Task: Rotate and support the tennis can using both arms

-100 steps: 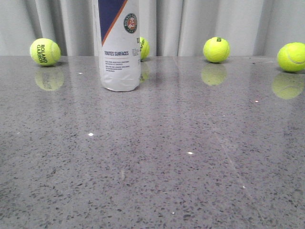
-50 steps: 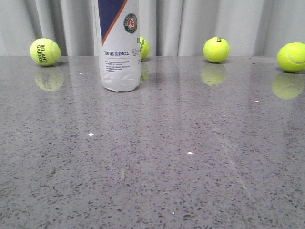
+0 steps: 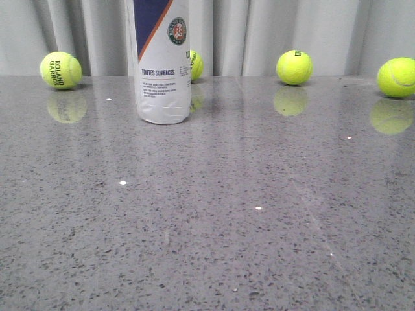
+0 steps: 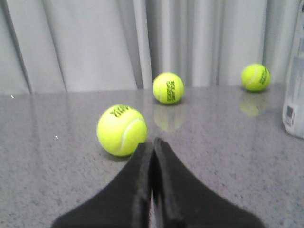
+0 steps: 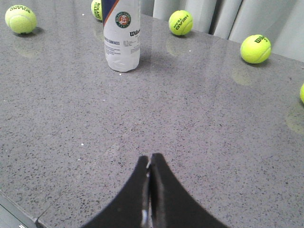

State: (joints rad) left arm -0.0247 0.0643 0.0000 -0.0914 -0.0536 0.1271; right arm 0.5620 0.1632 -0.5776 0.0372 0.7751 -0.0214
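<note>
Tennis can (image 3: 161, 61) stands upright near the worktop's (image 3: 259, 214) far edge, left of centre, untouched. Upright, so it likely needs tipping or turning first, hence two arms. Left gripper (image 4: 153, 142): jaws pressed together, empty, a tennis ball (image 4: 121, 130) just ahead of it. Right gripper (image 5: 149, 159): jaws also closed, empty, well short of the can, back toward the near edge. Neither can grasp until the jaws spread.

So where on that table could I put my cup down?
The wide grey stretch of table in front of the can is bare. The far edge by the curtain is crowded, with tennis balls strung along it beside the can.
</note>
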